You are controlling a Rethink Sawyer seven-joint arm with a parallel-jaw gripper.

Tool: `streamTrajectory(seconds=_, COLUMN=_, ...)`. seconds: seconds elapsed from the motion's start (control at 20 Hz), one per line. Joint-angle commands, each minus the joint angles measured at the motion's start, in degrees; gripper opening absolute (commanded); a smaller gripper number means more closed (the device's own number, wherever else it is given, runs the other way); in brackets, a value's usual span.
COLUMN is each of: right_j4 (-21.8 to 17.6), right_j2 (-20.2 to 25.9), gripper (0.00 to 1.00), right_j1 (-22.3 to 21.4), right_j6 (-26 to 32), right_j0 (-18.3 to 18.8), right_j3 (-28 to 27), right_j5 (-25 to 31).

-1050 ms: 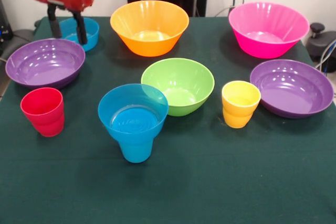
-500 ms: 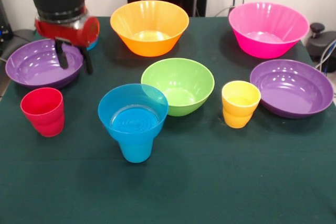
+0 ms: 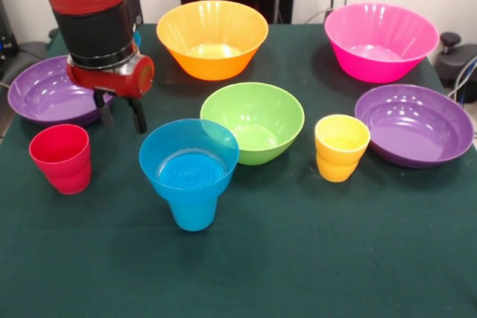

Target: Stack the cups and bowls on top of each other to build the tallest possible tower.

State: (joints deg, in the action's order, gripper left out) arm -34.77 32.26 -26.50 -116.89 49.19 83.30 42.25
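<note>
Front view: the counter point(image 3: 313, 258), under a dark green cloth, fills the scene against a pale wall. Far back stand the pink bowl point(image 3: 380, 41) and the orange bowl point(image 3: 212, 39). A purple bowl point(image 3: 414, 124) lies right, another point(image 3: 45, 98) left, the green bowl point(image 3: 253, 121) central. The tower point(image 3: 188, 173), a blue bowl on a blue cup, stands near. The jaws point(image 3: 119, 115) hang open, empty, beside the red cup point(image 3: 61, 158). The yellow cup point(image 3: 341, 147) sits right.
</note>
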Motion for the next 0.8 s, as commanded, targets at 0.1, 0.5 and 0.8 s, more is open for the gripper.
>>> streamTrajectory(seconds=0.1, right_j4=-2.84, right_j2=4.24, gripper=1.00, right_j1=1.81, right_j6=20.35, right_j0=0.25, right_j3=-5.59, right_j5=4.02)
streamTrajectory(seconds=0.5, right_j4=-1.29, right_j2=4.49, gripper=1.00, right_j1=0.05, right_j6=22.35, right_j0=-0.54, right_j3=-8.28, right_j5=9.61)
streamTrajectory(seconds=0.8, right_j4=-0.31, right_j2=4.73, gripper=1.00, right_j1=-1.29, right_j6=23.16, right_j0=-1.57, right_j3=-10.58, right_j5=13.76)
